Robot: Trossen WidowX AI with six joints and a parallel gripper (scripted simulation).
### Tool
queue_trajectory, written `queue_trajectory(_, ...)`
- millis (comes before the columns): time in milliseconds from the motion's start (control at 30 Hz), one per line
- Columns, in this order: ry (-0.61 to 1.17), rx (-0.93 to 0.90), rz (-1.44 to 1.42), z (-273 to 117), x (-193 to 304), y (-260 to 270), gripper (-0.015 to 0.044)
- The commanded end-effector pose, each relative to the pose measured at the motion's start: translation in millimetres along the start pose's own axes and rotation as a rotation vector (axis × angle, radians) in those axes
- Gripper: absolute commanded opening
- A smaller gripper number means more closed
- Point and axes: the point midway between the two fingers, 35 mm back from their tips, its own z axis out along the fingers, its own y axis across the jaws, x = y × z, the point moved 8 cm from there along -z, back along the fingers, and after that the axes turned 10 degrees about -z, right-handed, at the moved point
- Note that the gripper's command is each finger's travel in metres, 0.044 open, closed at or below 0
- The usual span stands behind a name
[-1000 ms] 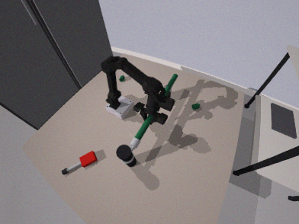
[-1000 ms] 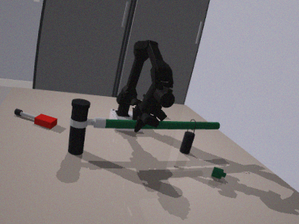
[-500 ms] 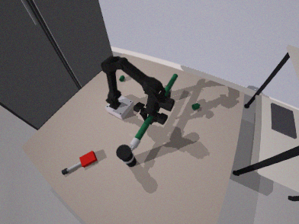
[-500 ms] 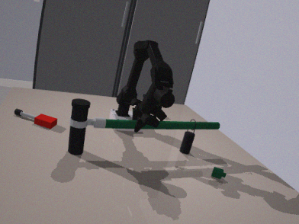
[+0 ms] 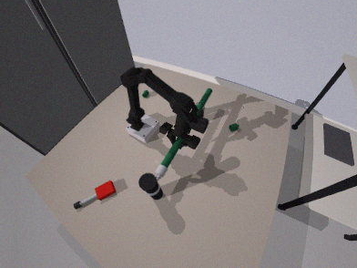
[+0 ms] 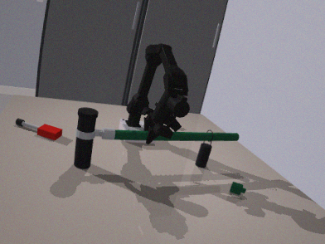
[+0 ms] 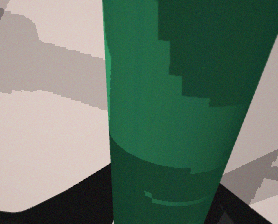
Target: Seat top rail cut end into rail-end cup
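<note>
The green rail (image 5: 171,154) (image 6: 133,135) (image 7: 160,120) lies roughly level, with its end at the white rail-end cup (image 5: 160,170) (image 6: 109,134). No gap shows between them, but how deep the end sits inside is hidden. The cup joins the white brace band (image 6: 85,134), which is around the big black post (image 6: 83,153) a little above mid-height, below the post cap (image 6: 88,111). The wire loop (image 6: 211,131) of the short black post (image 6: 203,155) is around the rail near its far end. My gripper (image 5: 178,141) (image 6: 159,135) is shut on the rail at mid-length.
A red block (image 5: 105,190) (image 6: 50,132) with a grey rod lies to the side of the big post. A small green piece (image 5: 233,128) (image 6: 237,188) lies near the short post, and another (image 5: 146,93) lies behind the arm's white base (image 5: 145,134). Dark cabinets stand behind the arm.
</note>
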Motion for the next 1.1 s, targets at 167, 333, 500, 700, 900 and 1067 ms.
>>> queue_trajectory(167,0.019,0.003,-0.002,-2.7,6.4,-0.9,0.0000)
queue_trajectory(333,0.013,0.002,-0.002,-2.1,5.5,-0.8,0.0000)
queue_trajectory(500,-0.005,0.000,-0.002,-0.2,0.6,-0.1,0.0000)
queue_trajectory(700,-0.005,0.000,-0.002,-0.1,1.3,-0.1,0.0000)
queue_trajectory(900,-0.005,0.000,-0.002,0.0,5.1,-0.1,0.0000)
queue_trajectory(1067,-0.005,0.000,-0.002,-0.4,8.6,-0.6,0.0000)
